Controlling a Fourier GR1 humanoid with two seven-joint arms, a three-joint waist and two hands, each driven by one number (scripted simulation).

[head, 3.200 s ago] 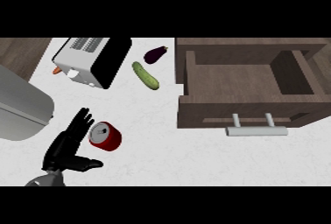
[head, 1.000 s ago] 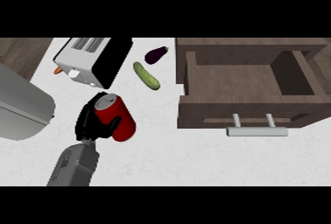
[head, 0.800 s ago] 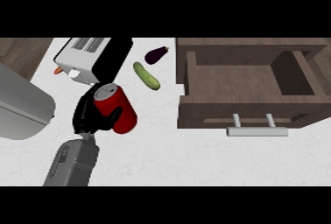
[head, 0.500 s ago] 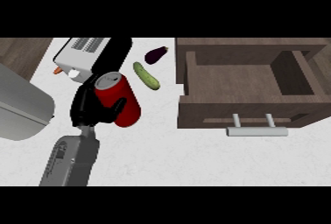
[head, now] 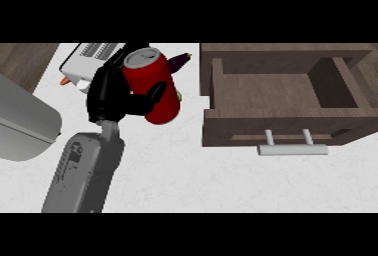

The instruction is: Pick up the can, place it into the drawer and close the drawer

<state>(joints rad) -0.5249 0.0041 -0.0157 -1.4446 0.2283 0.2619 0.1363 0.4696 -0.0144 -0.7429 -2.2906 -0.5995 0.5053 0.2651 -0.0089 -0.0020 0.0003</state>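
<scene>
In the head view, the only view there is, the left hand (head: 118,95) comes up from the lower left of the frame on its grey forearm, and its black fingers and thumb are curled round the red can (head: 153,82), so it is holding the can. The can sits in the upper middle-left of the frame, tilted, with its silver top pointing up, and it looks lifted off the white counter (head: 207,180). So the pick-up part looks done. 2 parts are left: the can is not in the drawer yet, and the drawer is not closed. The drawer (head: 284,97) is at the upper right of the frame, pulled open, with its brown inside showing and nothing seen in it. Its pale handle (head: 291,149) sticks out from the front, toward the bottom of the frame. The can is just left of the drawer's left wall, so I think it must go over that wall and then down inside. Behind the hand, at the upper left, is a white toaster (head: 88,57), and a purple thing peeks out by the can, so that side is crowded. A big grey rounded thing (head: 22,125) fills the left edge. The lower middle and lower right of the counter show plain white. The right hand is not seen.
</scene>
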